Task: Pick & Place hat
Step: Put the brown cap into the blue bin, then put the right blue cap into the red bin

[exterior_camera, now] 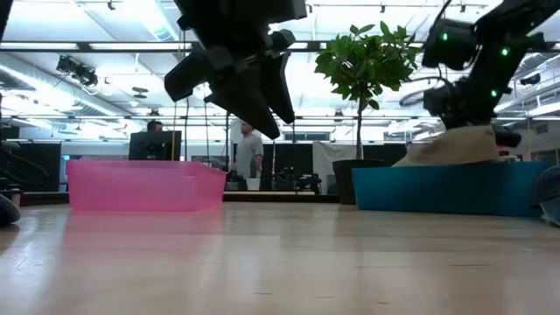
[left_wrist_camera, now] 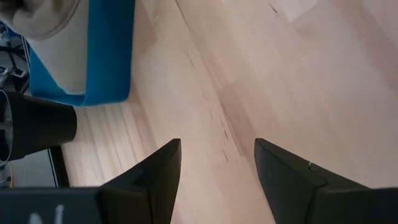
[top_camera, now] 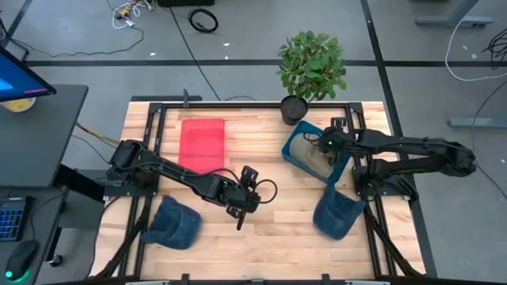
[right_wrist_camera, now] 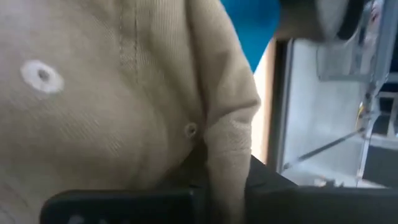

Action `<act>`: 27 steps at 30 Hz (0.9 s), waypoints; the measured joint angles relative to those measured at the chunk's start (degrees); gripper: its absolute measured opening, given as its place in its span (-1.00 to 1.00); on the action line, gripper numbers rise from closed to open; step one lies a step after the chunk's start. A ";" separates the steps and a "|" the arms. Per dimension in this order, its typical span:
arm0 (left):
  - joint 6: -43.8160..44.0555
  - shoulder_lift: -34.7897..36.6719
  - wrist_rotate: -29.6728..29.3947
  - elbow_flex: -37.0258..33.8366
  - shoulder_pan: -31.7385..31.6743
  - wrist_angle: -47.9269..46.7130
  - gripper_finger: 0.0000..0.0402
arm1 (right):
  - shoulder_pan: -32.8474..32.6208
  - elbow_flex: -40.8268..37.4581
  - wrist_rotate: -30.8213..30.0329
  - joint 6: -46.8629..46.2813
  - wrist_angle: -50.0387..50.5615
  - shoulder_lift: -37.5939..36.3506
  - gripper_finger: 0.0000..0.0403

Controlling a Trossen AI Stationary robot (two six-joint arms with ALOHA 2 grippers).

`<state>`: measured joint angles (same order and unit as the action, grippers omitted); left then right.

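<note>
A beige hat lies in the blue bin at the table's far right. In the low view it rises in a peak above the bin wall. My right gripper is over it and shut on its cloth. My left gripper hangs open above bare wood at mid-table and holds nothing. Two blue denim hats rest on the table, one near the left and one near the right. My right gripper comes down on the beige hat from above and pinches a raised fold of its crown cloth beside a small eyelet. The cloth hides the fingertips. The hat's lower part sits in the blue bin.
A pink bin stands at the far left of the table. A potted plant stands at the far edge beside the blue bin. Bare wood lies between the two denim hats. People stand in the room beyond.
</note>
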<state>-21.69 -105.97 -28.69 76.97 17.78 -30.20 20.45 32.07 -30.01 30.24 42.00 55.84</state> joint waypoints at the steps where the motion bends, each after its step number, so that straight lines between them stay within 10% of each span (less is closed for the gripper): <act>1: 0.00 0.00 0.00 0.00 0.00 0.00 0.03 | 0.41 -0.67 -0.24 -0.52 0.06 0.11 -0.86; 21: 3.79 0.41 0.04 -0.03 0.50 -2.78 0.03 | 0.42 14.41 -0.23 -16.36 21.37 0.35 -0.22; 27: 14.04 6.78 2.08 -0.02 -0.35 -6.83 0.03 | -2.85 23.13 10.93 -25.01 25.48 0.35 -0.12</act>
<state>-7.65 -99.20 -26.60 76.95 17.43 -37.02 17.59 55.20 -19.09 5.23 67.48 56.18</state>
